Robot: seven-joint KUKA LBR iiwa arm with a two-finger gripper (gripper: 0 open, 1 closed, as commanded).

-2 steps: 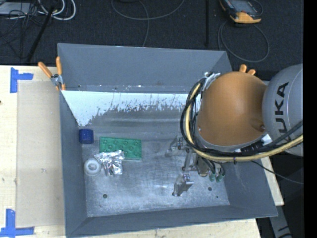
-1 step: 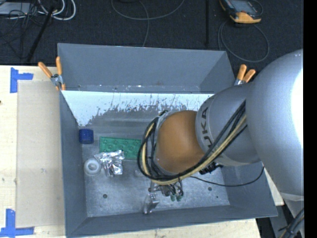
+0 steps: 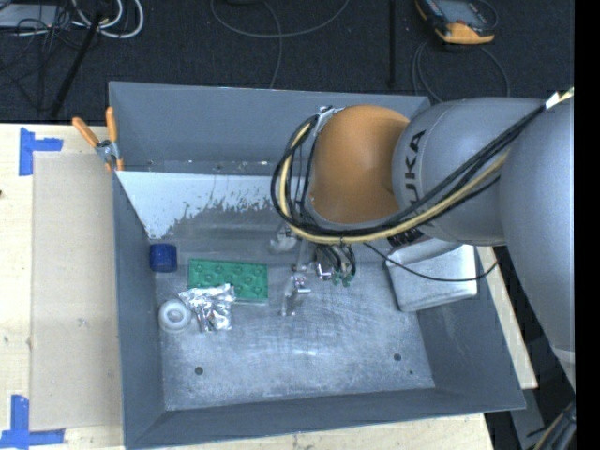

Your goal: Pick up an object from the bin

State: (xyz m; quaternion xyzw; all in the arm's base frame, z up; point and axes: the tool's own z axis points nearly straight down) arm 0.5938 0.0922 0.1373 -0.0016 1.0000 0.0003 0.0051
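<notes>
My gripper [image 3: 296,293] hangs below the orange wrist cover, low over the bin floor near the middle. Just to its left lies a flat green studded plate [image 3: 228,277], its right edge close to the gripper but apart from it. A crumpled piece of silver foil [image 3: 212,307] rests against the plate's lower left corner. I see nothing held in the gripper.
A small white ring-shaped roll [image 3: 173,316] lies left of the foil, and a blue cap [image 3: 163,257] sits near the left wall. A pale flat box [image 3: 436,277] lies at the right side, partly under the arm. Bare floor spreads along the bin's front.
</notes>
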